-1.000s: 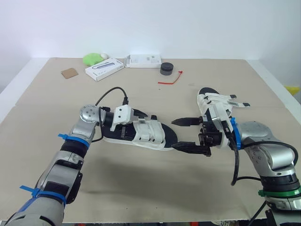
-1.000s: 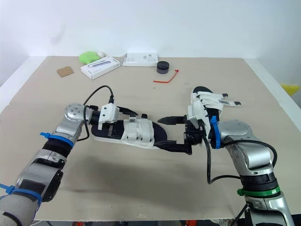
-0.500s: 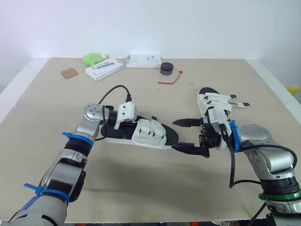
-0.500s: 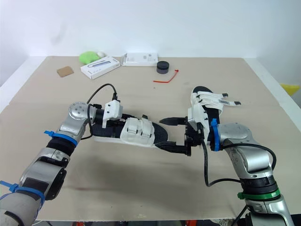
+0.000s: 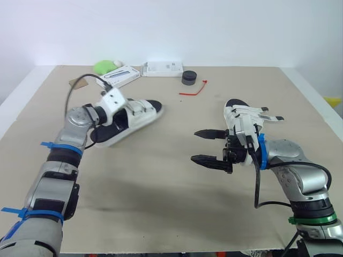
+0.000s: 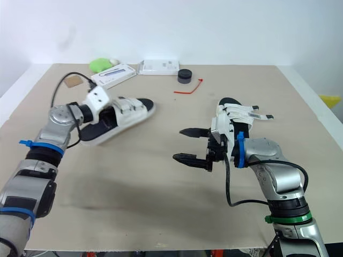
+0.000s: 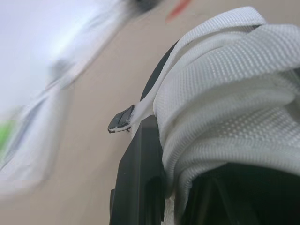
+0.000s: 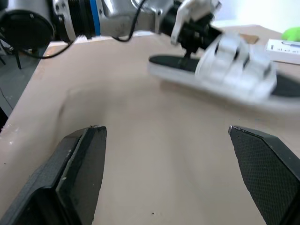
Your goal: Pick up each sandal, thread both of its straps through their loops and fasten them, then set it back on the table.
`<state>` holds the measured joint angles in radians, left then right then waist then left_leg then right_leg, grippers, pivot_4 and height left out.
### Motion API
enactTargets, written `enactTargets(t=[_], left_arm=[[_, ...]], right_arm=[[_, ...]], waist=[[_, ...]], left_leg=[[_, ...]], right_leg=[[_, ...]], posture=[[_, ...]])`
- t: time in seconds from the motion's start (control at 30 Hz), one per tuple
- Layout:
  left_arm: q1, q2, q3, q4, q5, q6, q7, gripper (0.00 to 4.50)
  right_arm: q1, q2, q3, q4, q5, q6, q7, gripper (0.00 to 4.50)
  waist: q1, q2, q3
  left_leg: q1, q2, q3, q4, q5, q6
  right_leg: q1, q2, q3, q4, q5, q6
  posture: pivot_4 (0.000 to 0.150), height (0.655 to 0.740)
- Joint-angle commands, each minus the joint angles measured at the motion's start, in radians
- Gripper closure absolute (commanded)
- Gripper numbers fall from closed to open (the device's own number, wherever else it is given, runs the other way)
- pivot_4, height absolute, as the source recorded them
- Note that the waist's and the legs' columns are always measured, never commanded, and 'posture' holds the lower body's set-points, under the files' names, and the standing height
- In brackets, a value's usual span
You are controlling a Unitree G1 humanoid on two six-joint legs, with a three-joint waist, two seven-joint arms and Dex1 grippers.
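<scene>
My left gripper [image 5: 114, 119] is shut on one white-strapped, black-soled sandal [image 5: 135, 114] by its straps and holds it tilted, toe end raised, over the left part of the table. In the left wrist view the sandal's white mesh straps [image 7: 225, 93] sit right against the camera, with a small black strap tip [image 7: 121, 119] sticking out. My right gripper [image 5: 194, 145] hangs open over the table's right-middle, with nothing between its fingers [image 8: 82, 159]. The second sandal [image 5: 244, 116] lies on the table just behind the right gripper, its straps trailing to the right.
Along the far edge lie a white box [image 5: 119, 76], a second white box [image 5: 165, 68], a black round object [image 5: 189, 78], a red tie [image 5: 194, 90] and a green object [image 5: 105, 66]. The tan tabletop [image 5: 161, 187] between the arms is bare.
The left gripper closed on the sandal and swung it left and back, away from the right gripper. The right gripper stayed open and shifted slightly.
</scene>
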<state>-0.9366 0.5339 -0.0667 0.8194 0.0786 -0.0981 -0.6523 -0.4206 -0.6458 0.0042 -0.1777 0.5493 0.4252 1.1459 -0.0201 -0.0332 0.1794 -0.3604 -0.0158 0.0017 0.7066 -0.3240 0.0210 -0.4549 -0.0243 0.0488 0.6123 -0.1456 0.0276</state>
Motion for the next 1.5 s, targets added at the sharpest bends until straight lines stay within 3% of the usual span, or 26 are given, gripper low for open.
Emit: enactTargets(t=[0.03, 0.3, 0.43, 0.57, 0.73, 1.03, 1.2, 1.37, 1.5], left_arm=[[-0.042, 0.006, 0.073, -0.002, 0.009, 0.113, 0.207, 4.49], [-0.001, -0.059, 0.108, -0.111, 0.033, 0.396, 0.488, 4.49], [0.003, -0.093, 0.11, -0.136, 0.001, 0.464, 0.475, 4.49], [0.033, -0.118, 0.111, -0.231, -0.037, 0.54, 0.429, 2.67], [0.11, -0.069, 0.121, -0.396, -0.075, 0.612, 0.33, 0.08], [0.427, 0.069, 0.213, -0.902, -0.231, 0.664, 0.122, 0.08], [0.639, 0.081, 0.293, -1.147, -0.422, 0.629, -0.042, 0.08], [0.812, 0.097, 0.192, -1.271, -0.5, 0.569, -0.208, 0.08], [0.814, 0.121, 0.116, -1.272, -0.514, 0.551, -0.295, 0.08]], right_arm=[[-0.039, 0.015, 0.011, 0.024, -0.028, -0.045, -0.004, 0.0], [-0.09, 0.046, 0.045, 0.115, -0.096, -0.116, 0.01, 0.0], [-0.099, 0.052, 0.049, 0.138, -0.109, -0.133, 0.019, 0.0], [-0.107, 0.053, 0.052, 0.162, -0.12, -0.15, 0.023, 0.0], [-0.101, 0.047, 0.043, 0.163, -0.119, -0.155, 0.02, 0.0], [0.0, -0.012, -0.019, 0.127, -0.108, -0.174, 0.011, 0.0], [0.09, -0.036, -0.074, 0.057, -0.074, -0.177, 0.006, 0.0], [0.225, -0.098, -0.056, -0.018, -0.092, -0.266, 0.118, 0.0], [0.248, -0.099, -0.059, -0.018, -0.087, -0.296, 0.121, 0.0]], waist=[[0.0, 0.0, 0.0], [0.001, 0.0, 0.0], [0.0, 0.0, 0.0], [0.0, 0.0, 0.0], [-0.001, 0.0, 0.0], [-0.001, 0.0, 0.0], [-0.001, 0.0, 0.0], [0.001, 0.001, 0.0], [0.0, 0.0, 0.0]], left_leg=[[-0.001, -0.001, 0.0, 0.0, 0.0, 0.0], [-0.009, -0.005, -0.002, 0.0, 0.001, -0.001], [-0.009, -0.006, -0.002, 0.0, 0.002, -0.003], [-0.009, -0.007, -0.003, 0.0, 0.003, -0.005], [-0.009, -0.007, -0.004, 0.0, 0.004, -0.007], [-0.008, -0.006, -0.005, 0.0, 0.005, -0.008], [-0.007, -0.006, -0.005, 0.0, 0.006, -0.01], [-0.004, -0.006, -0.005, 0.0, 0.007, -0.01], [0.005, -0.005, -0.002, 0.0, 0.009, -0.007]], right_leg=[[-0.001, -0.001, 0.0, 0.0, 0.0, 0.0], [-0.006, -0.009, -0.005, 0.0, 0.002, 0.003], [-0.006, -0.01, -0.006, 0.0, 0.002, 0.003], [-0.006, -0.01, -0.006, 0.0, 0.003, 0.003], [-0.006, -0.01, -0.006, 0.001, 0.003, 0.003], [-0.006, -0.013, -0.007, 0.0, 0.003, 0.002], [-0.005, -0.014, -0.007, 0.0, 0.004, 0.001], [-0.002, -0.01, -0.008, 0.0, 0.004, 0.001], [0.007, -0.007, -0.004, -0.002, -0.002, 0.008]], posture=[[0.15, 0.74], [0.15, 0.74], [0.15, 0.74], [0.15, 0.74], [0.15, 0.74], [0.15, 0.74], [0.15, 0.74], [0.15, 0.74], [0.15, 0.74]])
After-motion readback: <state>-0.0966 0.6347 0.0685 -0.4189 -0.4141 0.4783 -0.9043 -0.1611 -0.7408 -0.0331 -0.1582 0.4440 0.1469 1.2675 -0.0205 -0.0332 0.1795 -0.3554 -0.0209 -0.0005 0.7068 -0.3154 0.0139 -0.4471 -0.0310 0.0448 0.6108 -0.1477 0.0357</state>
